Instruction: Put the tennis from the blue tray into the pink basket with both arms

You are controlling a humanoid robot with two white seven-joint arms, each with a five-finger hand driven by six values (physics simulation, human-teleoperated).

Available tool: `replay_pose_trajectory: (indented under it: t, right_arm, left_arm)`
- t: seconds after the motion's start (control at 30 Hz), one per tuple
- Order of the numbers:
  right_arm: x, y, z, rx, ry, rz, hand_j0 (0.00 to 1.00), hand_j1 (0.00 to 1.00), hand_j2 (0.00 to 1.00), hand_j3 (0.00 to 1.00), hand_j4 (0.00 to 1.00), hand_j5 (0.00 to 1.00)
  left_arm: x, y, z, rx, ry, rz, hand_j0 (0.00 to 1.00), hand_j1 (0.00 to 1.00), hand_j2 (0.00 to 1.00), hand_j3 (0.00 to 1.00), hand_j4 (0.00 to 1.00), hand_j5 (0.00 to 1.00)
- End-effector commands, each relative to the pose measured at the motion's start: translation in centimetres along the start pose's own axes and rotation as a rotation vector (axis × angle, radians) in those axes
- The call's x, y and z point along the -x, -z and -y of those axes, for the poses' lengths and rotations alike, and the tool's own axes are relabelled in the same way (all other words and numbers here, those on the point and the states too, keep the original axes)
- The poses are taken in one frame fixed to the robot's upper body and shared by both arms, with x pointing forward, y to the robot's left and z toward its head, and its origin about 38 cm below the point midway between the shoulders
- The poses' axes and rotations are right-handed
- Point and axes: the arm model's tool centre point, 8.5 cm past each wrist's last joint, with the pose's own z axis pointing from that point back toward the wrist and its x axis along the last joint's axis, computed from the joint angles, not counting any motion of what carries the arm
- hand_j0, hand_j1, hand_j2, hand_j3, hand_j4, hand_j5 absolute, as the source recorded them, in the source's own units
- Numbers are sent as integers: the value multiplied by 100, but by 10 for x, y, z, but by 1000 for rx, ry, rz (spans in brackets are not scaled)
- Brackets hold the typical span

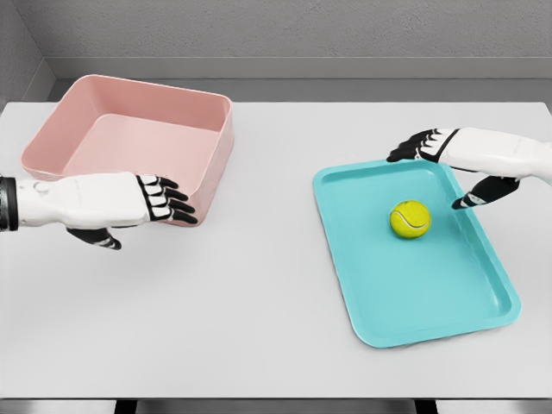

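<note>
Bare table [259, 285] between pink basket [129, 138] and blue tray [414, 285]

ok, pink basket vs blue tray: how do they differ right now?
The pink basket has tall walls; the blue tray is shallow with a low rim. The basket holds nothing, while the tray carries the tennis ball. The basket sits at the table's far left by the left robot hand; the tray lies right, under the right robot hand. Both are rectangular with rounded corners, resting flat on the white table.
</note>
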Motion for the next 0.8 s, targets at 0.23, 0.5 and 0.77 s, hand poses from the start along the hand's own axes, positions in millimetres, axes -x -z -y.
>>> replay_pose_trajectory:
  t: [0.23,0.5,0.77]
  right_arm:
    - [6,-5,-2,-14,8,-23,100,100,100,100,100,100]
    - [10,23,-39,-83,77,4,100,100,100,100,100,100]
    - [24,36,-65,-154,69,-39,100,100,100,100,100,100]
  left_arm:
    - [-14,26,22,76,-33,74,100,100,100,100,100,100]
    - [-23,43,28,81,-47,124,100,100,100,100,100,100]
    - [-22,41,25,78,-40,119,100,100,100,100,100,100]
